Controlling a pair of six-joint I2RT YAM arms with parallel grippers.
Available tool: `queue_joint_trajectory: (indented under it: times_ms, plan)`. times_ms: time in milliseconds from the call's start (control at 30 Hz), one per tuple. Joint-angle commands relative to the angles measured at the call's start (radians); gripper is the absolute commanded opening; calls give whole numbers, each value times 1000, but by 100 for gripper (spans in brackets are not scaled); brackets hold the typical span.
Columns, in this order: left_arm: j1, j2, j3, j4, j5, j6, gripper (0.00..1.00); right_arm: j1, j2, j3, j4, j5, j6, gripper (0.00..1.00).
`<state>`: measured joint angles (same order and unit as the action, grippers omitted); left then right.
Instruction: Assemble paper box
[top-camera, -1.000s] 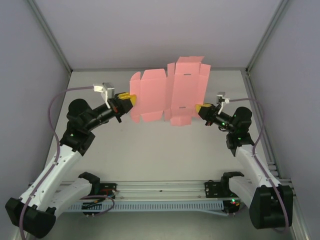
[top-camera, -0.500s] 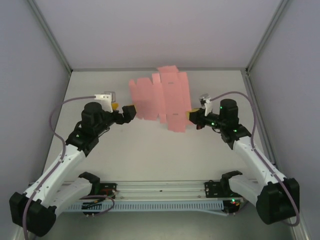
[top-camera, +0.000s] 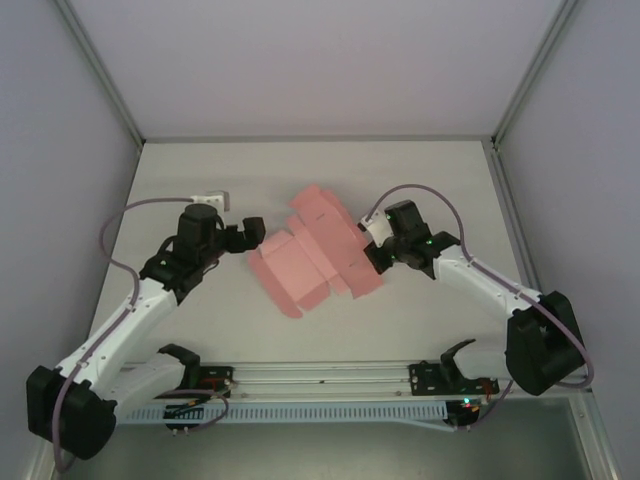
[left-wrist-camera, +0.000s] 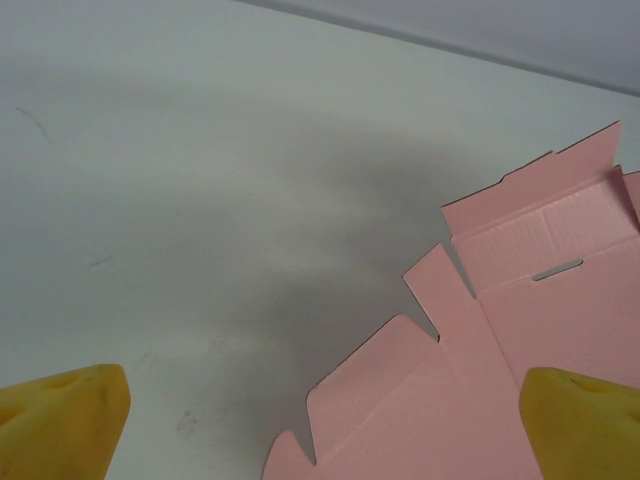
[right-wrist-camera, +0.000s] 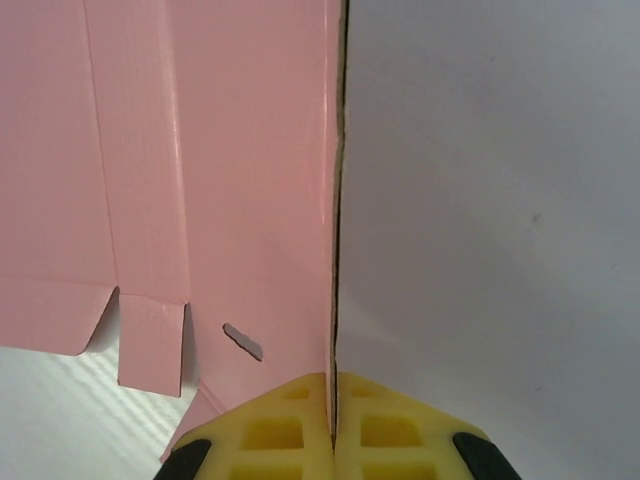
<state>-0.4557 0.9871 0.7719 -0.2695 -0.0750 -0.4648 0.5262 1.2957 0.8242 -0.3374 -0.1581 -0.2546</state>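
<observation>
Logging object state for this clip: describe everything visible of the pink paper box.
The paper box is an unfolded die-cut sheet of thin pink card: creased panels, flaps, tabs, small slots. It lies diagonally on the white table between the arms. The right claw is shut on its right edge; the open left claw holds nothing.
</observation>
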Motion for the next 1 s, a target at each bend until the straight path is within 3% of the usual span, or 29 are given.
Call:
queue_joint_trajectory:
  times_ms: [0, 333, 567, 967]
  plan:
    - [-2, 20, 41, 21, 16, 14, 100, 28, -41, 20, 73, 150, -160, 0]
    - [-1, 81, 118, 64, 75, 44, 100, 157, -78, -14, 150, 383, -480, 0]
    - [-2, 153, 181, 80, 84, 66, 100, 258, -51, -94, 338, 609, -629, 0]
    - [-5, 374, 238, 127, 232, 197, 100, 263, -53, -103, 352, 556, -618, 0]
